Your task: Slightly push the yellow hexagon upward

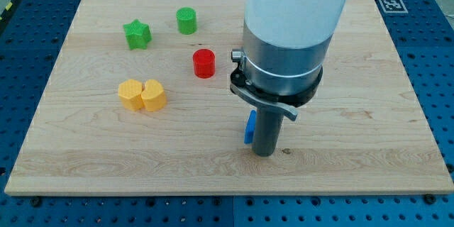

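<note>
The yellow hexagon (pixel 130 93) lies on the wooden board at the view's left, touching a yellow heart-shaped block (pixel 153 95) on its right. My tip (pixel 264 154) rests on the board well to the right and lower than the hexagon, apart from it. A blue block (pixel 250 127) sits against the rod's left side, mostly hidden by it; its shape cannot be made out.
A green star (pixel 137 34) and a green cylinder (pixel 186 20) lie near the view's top left. A red cylinder (pixel 204 63) sits between them and the rod. The arm's white and grey body (pixel 287 35) covers the board's upper middle. The board's edge (pixel 227 193) runs along the bottom.
</note>
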